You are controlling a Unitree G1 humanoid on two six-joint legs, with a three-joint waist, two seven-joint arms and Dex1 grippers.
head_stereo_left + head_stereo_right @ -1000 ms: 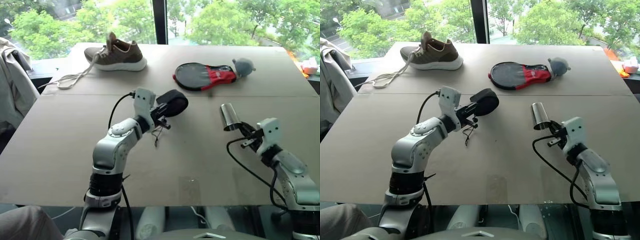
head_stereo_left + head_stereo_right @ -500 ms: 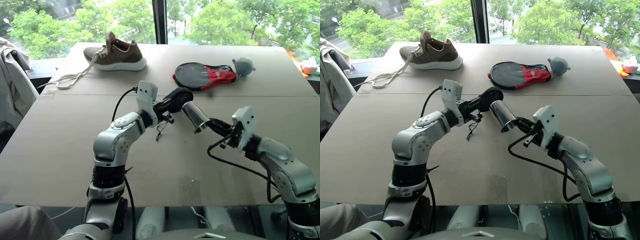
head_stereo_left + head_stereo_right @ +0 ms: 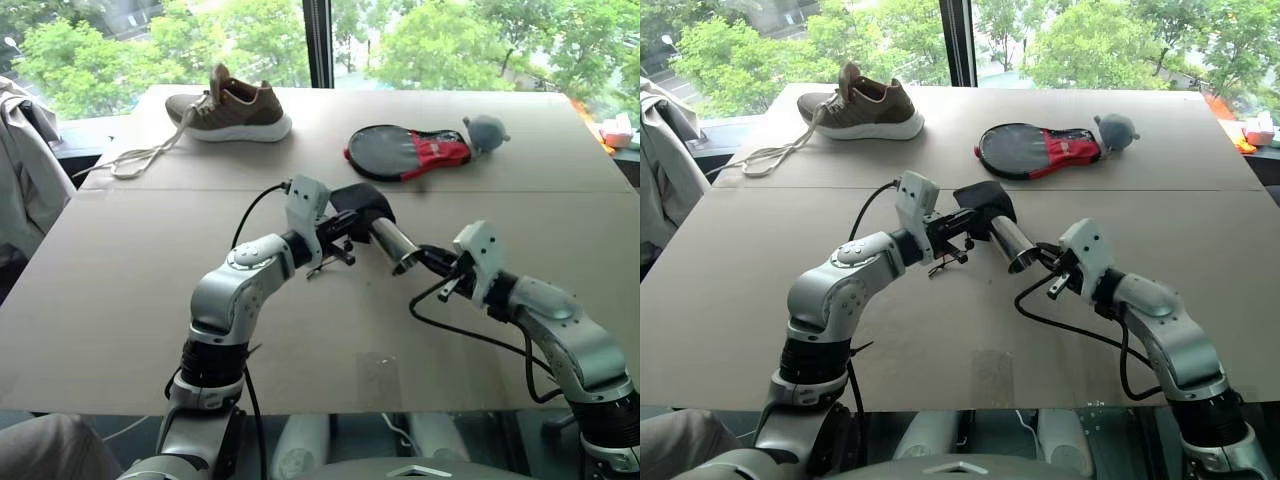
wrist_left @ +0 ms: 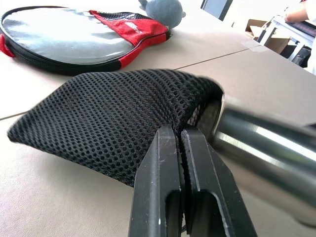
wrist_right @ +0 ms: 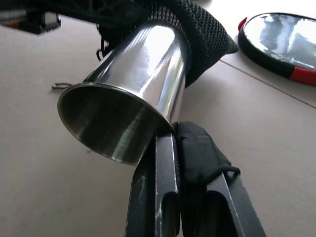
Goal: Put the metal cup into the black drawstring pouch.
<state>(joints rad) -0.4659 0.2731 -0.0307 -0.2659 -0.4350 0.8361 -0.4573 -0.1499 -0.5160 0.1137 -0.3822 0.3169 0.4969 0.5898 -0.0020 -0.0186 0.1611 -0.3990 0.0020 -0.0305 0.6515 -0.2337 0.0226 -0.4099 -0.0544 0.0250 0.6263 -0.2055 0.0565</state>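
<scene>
The black drawstring pouch (image 3: 358, 205) is a mesh fabric bag held above the table, and my left gripper (image 3: 343, 230) is shut on the edge of its mouth. In the left wrist view both fingers (image 4: 160, 163) pinch the mesh (image 4: 108, 113). The metal cup (image 3: 393, 244) lies nearly level, with its narrow base pushed into the pouch mouth and its open rim facing me. My right gripper (image 3: 425, 260) is shut on the cup's rim. The right wrist view shows the shiny cup (image 5: 133, 98) entering the pouch (image 5: 200, 34).
A brown shoe (image 3: 232, 108) with a loose white lace lies at the table's far left. A black-and-red oval case (image 3: 405, 152) and a grey plush ball (image 3: 486, 131) sit at the far middle. A jacket (image 3: 25, 170) hangs off the left edge.
My right gripper has carried the cup to the left, swung it round somewhat, and brought its base into the pouch mouth. The pouch has shifted slightly right.
</scene>
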